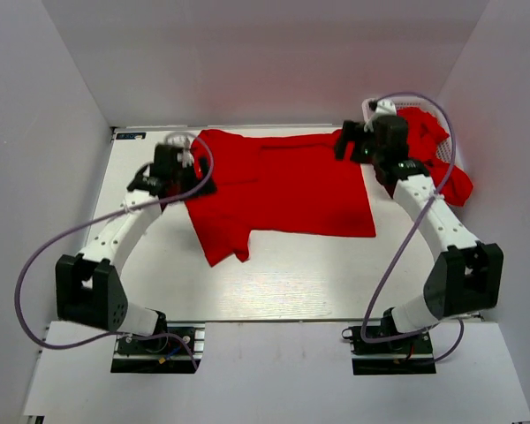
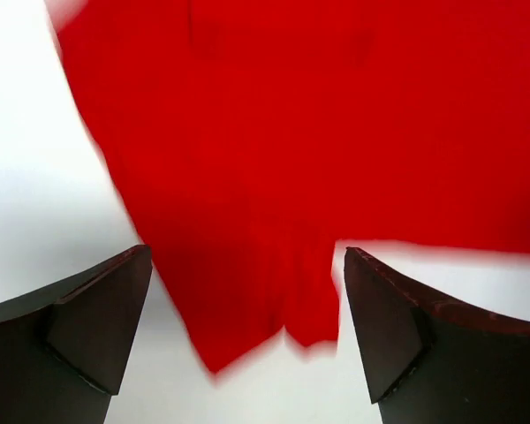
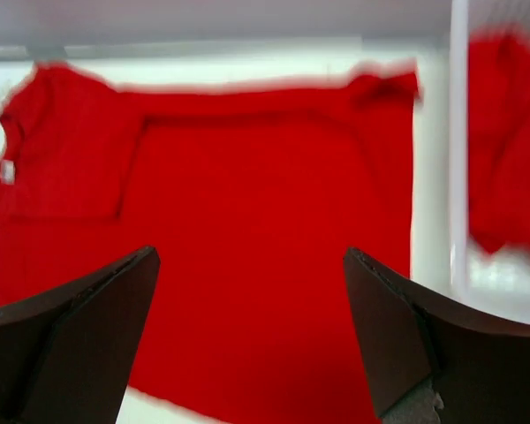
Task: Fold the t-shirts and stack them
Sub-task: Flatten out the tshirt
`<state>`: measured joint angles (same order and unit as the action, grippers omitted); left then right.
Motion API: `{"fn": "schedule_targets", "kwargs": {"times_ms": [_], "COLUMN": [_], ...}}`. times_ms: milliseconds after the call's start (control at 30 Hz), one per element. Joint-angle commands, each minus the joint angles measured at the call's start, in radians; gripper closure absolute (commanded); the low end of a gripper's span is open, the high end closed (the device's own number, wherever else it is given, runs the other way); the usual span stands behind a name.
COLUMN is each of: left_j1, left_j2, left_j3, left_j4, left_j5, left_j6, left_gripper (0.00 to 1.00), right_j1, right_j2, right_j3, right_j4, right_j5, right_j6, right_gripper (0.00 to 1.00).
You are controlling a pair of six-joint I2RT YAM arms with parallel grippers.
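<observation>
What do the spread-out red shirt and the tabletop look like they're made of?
Spread-out red shirt: soft matte cloth, possibly cotton knit; it lies limp with folds. Tabletop: hard, smooth white surface with faint sheen, maybe laminate or painted board.

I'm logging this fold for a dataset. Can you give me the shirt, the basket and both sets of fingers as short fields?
shirt: red t-shirt, spread on the white table, one part pointing toward the near edge at left
left fingers: open, holding nothing, over the shirt's left side
right fingers: open, holding nothing, over its right side
basket: white mesh basket, far right, holds more red cloth
</observation>
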<state>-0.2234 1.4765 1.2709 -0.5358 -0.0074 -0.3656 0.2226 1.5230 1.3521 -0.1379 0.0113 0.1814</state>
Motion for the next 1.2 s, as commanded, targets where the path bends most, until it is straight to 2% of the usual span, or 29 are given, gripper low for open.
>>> {"fn": "schedule_targets", "kwargs": {"times_ms": [0,133,200,333,433,633,767,933,1000,1033,1133,1167], "left_j1": [-0.034,-0.085,-0.114,-0.152,-0.175,-0.188,-0.188,-0.188,-0.188,-0.188,-0.188,-0.188], "left_j2": [-0.099,-0.205,-0.237,-0.274,-0.274,-0.202,-0.168,-0.110,-0.082,-0.073,-0.053,-0.053], "left_j3": [-0.230,-0.402,-0.487,-0.576,-0.590,-0.625,-0.625,-0.616,-0.616,-0.616,-0.616,-0.602], "left_j4": [-0.055,-0.085,-0.098,-0.070,-0.026,0.094,0.140,0.200,0.224,0.238,0.247,0.247], "left_j5": [0.165,0.233,0.233,0.233,0.201,0.083,0.008,0.018,0.041,0.050,0.040,0.040], "left_j6": [-0.142,-0.191,-0.202,-0.202,-0.202,-0.229,-0.239,-0.219,-0.208,-0.208,-0.208,-0.208], "left_gripper": [0.00,0.00,0.08,0.12,0.12,0.18,0.26,0.31,0.37,0.45,0.59,0.74], "right_j1": [-0.006,-0.012,-0.011,-0.012,-0.019,-0.022,-0.035,-0.054,-0.061,-0.069,-0.080,-0.088], "right_j2": [-0.062,-0.182,-0.225,-0.279,-0.291,-0.276,-0.261,-0.256,-0.248,-0.244,-0.225,-0.209], "right_j3": [-0.175,-0.326,-0.410,-0.490,-0.522,-0.551,-0.565,-0.608,-0.619,-0.625,-0.642,-0.642], "right_j4": [-0.112,-0.114,-0.109,-0.117,-0.123,-0.134,-0.157,-0.157,-0.158,-0.155,-0.129,-0.109], "right_j5": [0.035,0.090,0.113,0.144,0.157,0.170,0.184,0.251,0.257,0.253,0.221,0.216], "right_j6": [0.142,0.234,0.240,0.257,0.263,0.271,0.271,0.280,0.279,0.276,0.274,0.273], "right_gripper": [0.10,0.10,0.10,0.10,0.10,0.10,0.10,0.10,0.10,0.10,0.10,0.10]}}
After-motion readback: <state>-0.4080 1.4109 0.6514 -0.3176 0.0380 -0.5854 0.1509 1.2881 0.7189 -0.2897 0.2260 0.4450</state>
